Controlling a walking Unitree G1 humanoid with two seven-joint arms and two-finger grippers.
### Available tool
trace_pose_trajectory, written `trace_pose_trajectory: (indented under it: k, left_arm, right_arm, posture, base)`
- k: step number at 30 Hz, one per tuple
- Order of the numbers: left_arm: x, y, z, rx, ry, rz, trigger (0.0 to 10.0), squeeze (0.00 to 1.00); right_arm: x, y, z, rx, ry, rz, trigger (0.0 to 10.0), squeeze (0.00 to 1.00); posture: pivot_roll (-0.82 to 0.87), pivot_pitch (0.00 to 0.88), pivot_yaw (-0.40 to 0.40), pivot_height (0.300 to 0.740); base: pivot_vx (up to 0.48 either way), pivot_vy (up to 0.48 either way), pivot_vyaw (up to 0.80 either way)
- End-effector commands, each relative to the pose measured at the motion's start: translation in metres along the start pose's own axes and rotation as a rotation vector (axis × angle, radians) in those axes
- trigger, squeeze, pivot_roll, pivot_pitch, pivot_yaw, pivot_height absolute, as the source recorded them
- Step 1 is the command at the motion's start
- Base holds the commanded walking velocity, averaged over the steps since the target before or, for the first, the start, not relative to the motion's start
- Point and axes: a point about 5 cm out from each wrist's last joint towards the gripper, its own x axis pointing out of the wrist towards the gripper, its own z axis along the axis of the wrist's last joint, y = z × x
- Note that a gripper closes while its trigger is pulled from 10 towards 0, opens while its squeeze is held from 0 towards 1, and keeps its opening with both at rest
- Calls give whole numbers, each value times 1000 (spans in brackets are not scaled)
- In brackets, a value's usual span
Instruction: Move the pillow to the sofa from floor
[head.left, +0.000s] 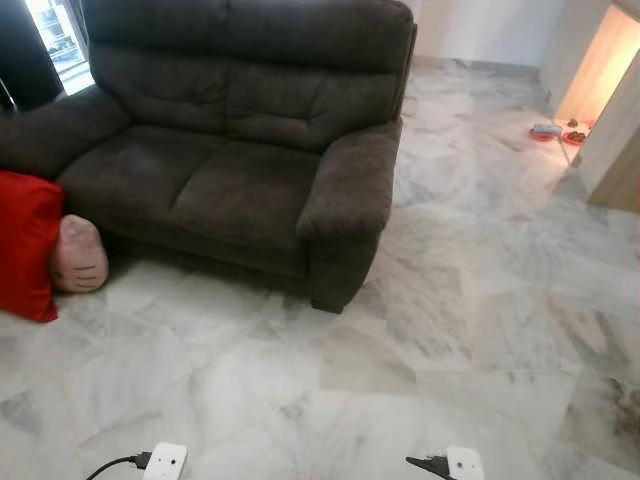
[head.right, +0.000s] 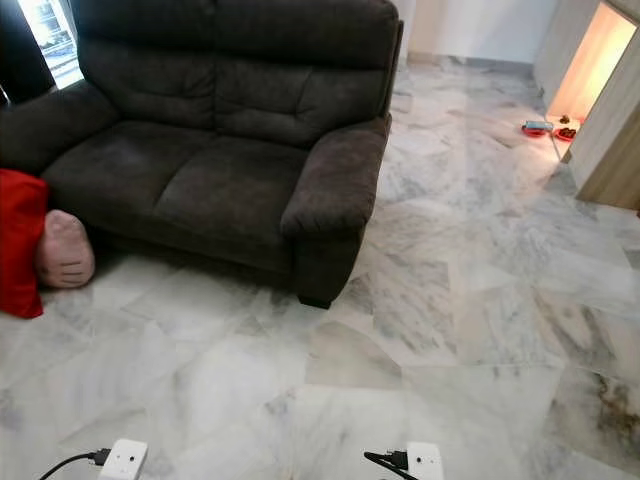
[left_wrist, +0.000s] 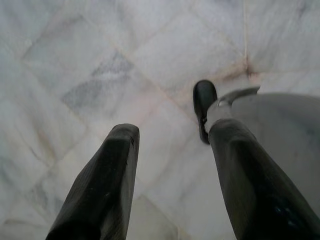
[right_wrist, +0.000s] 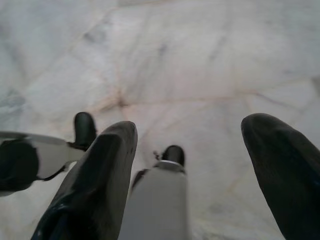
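While pale grey-veined marble floor (head.left: 430, 330) is spreading across nearly the whole room, a dark brown two-seat sofa (head.left: 230, 150) is sitting at the far left, its back toward a bright window (head.left: 58, 38) and its seat cushions lying bare. Its right armrest (head.left: 352, 185) is jutting forward, and the floor beyond it is running open all the way to a white wall and a warmly lit doorway (head.left: 600, 65) at the far right, where small red items (head.left: 558, 131) are lying near the threshold.

At the left edge of the head views, a red pillow (head.left: 25, 245) is standing upright on the floor beside the sofa's left front corner, and a pink rounded pillow (head.left: 80, 256) with dark stitched lines is resting on the floor, touching the red one and tucked against the sofa's base. Both are lying well apart from the robot, with bare tiles stretching between.

Both arms are hanging low. The left gripper (left_wrist: 172, 175) is pointing down at the tiles, its two black fingers (left_wrist: 107, 185) spread wide and holding nothing; a black foot (left_wrist: 204, 100) is showing beyond them. The right gripper (right_wrist: 192, 177) is likewise hanging over the marble, fingers (right_wrist: 97, 185) parted and grasping nothing, with the robot's legs and feet visible below.
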Motion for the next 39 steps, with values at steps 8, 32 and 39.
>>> trace_pose_trajectory:
  k: [8,32,39]
  left_arm:
    - [0,0,-1,-9,18,4,10000,0]
    - [0,-2,-2,-16,26,5,10000,0]
    - [0,-2,-2,-18,25,5,10000,0]
  right_arm:
    - [-3,-14,1,24,-8,-28,10000,0]
    - [3,11,8,18,-24,-4,10000,0]
    - [0,-5,8,17,-17,-22,10000,0]
  posture:
    - [74,0,-45,740]
    - [78,0,-53,740]
    - [78,0,-53,740]
  base:
    - [0,166,0]
    - [0,368,0]
    - [0,369,-529]
